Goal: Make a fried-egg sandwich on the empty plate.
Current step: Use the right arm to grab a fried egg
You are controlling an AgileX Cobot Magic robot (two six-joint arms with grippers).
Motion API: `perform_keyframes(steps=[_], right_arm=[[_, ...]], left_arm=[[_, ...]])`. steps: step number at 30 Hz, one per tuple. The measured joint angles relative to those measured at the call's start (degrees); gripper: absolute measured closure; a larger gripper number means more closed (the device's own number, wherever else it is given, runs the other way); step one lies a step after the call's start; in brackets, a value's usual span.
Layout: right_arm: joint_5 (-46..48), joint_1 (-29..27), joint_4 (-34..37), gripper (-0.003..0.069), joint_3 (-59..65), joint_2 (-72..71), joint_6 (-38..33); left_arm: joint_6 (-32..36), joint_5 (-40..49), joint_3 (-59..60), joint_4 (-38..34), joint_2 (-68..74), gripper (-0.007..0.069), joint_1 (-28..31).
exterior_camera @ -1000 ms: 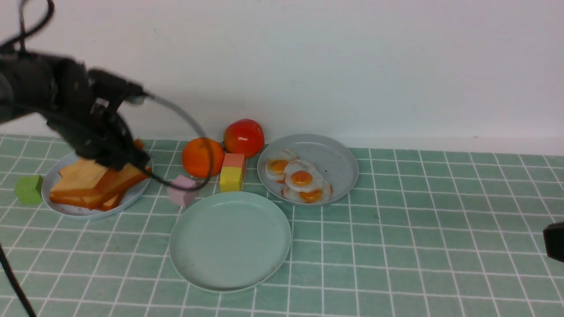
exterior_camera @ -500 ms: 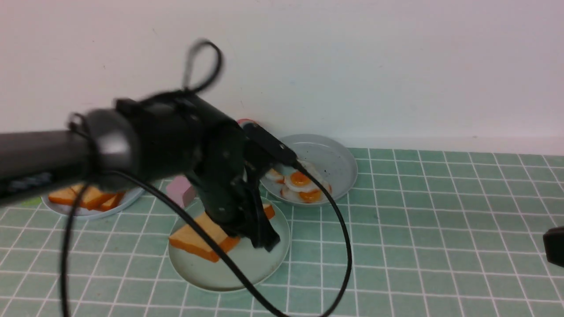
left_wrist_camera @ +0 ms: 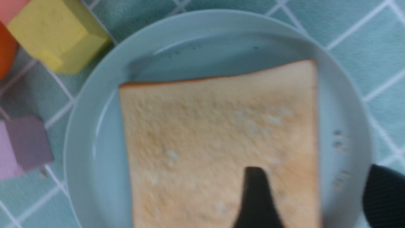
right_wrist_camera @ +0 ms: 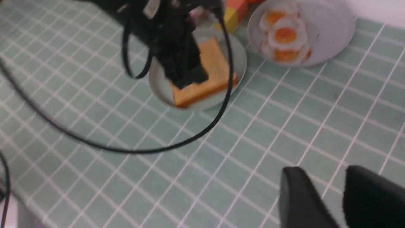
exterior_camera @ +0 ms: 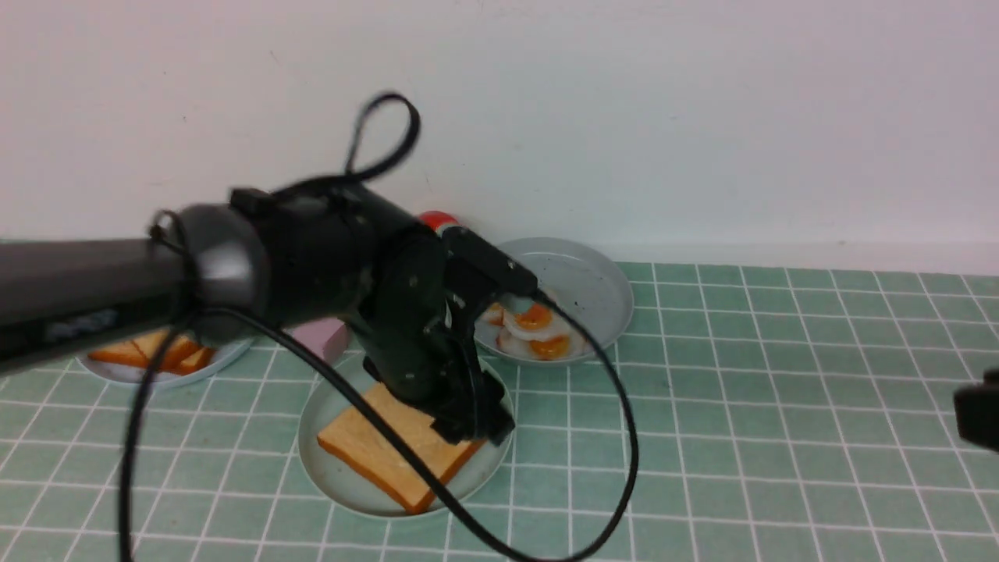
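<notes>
Toast slice (exterior_camera: 390,457) landed flat on the mint plate (exterior_camera: 328,484), left gripper (exterior_camera: 472,425) jaws wide over it (right gripper (right_wrist_camera: 329,196) narrowly parted, empty), so eggs (exterior_camera: 538,332) at 1 o'clock look next.

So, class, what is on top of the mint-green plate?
One toast slice lies flat on the plate. The left gripper above covers part of it; nothing else is visible there.

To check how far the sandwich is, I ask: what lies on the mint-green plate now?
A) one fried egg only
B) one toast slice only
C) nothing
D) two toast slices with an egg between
B: a single toast slice lies flat on the mint-green plate, while the fried eggs lie on the grey plate.
</notes>
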Motion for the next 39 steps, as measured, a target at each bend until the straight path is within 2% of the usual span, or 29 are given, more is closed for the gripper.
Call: perform_keyframes(steps=[2, 3, 5, 6, 7, 8, 10, 11, 13, 17, 20, 21, 24, 30, 39], right_arm=[[-2.94, 0.0, 2.14, 0.0341, 0.0, 2.6, 0.0], [-2.94, 0.0, 2.34, 0.0339, 0.0, 2.6, -0.05], [-5.56, 0.0, 4.71, 0.0323, 0.0, 7.85, -1.08], [-5.75, 0.0, 4.86, 0.0323, 0.0, 8.31, -1.28], [-7.25, 0.0, 6.69, 0.0326, -0.05, 12.13, -3.43], [-7.95, 0.0, 7.9, 0.0331, -0.29, 14.79, -4.86], [-8.68, 0.0, 9.79, 0.0346, -1.24, 19.9, -7.09], [-8.83, 0.0, 10.99, 0.0357, -2.15, 22.24, -8.31], [-8.83, 0.0, 13.24, 0.0379, -4.16, 26.87, -10.01], [-8.72, 0.46, 17.05, 0.0421, -12.12, 39.67, -12.68], [-8.72, 1.92, 17.06, 0.042, -16.29, 45.87, -12.74], [-8.71, 3.64, 16.52, 0.0412, -20.33, 50.37, -12.75], [-8.33, 5.95, 14.2, 0.0387, -26.97, 58.56, -12.94], [-8.16, 7.31, 10.16, 0.033, -41.8, 73.03, -12.94], [-8.35, 7.44, 8.94, 0.027, -62.78, 92.92, -12.99]], left_arm=[[-2.39, 2.17, -1.8, -3.31, -5.62, 0.0169, 0.0], [-3.03, 2.31, -2.03, -3.7, -6.83, 0.0181, 0.0], [-5.11, 2.51, -2.33, -4.98, -16.18, 0.0319, 0.0], [-5.21, 2.51, -2.27, -4.98, -16.18, 0.0333, 0.0], [-5.95, 1.95, -1.03, -4.98, -23.49, 0.0462, 0.0], [-6.14, 1.3, 0.48, -5.29, -27.61, 0.0536, 0.0], [-6.49, -0.53, 4.54, -5.39, -34.87, 0.062, 0.0], [-6.92, -1.35, 6.77, -5.49, -37.99, 0.0638, 0.0], [-7.74, -3.0, 11.21, -5.97, -43.27, 0.0638, 0.0], [-11.41, -9.72, 27.9, -6.78, -58.68, 0.0638, 0.0], [-13.8, -13.54, 34.99, -6.89, -64.65, 0.0638, 0.0], [-16.07, -17.47, 40.72, -7.07, -69.44, 0.0638, 0.0], [-19.45, -24.28, 47.64, -7.12, -75.51, 0.0638, 0.0], [-20.56, -32.52, 50.91, -7.25, -78.63, 0.0638, 0.0], [-20.75, -33.4, 50.97, -7.36, -77.39, 0.0638, 0.0]])
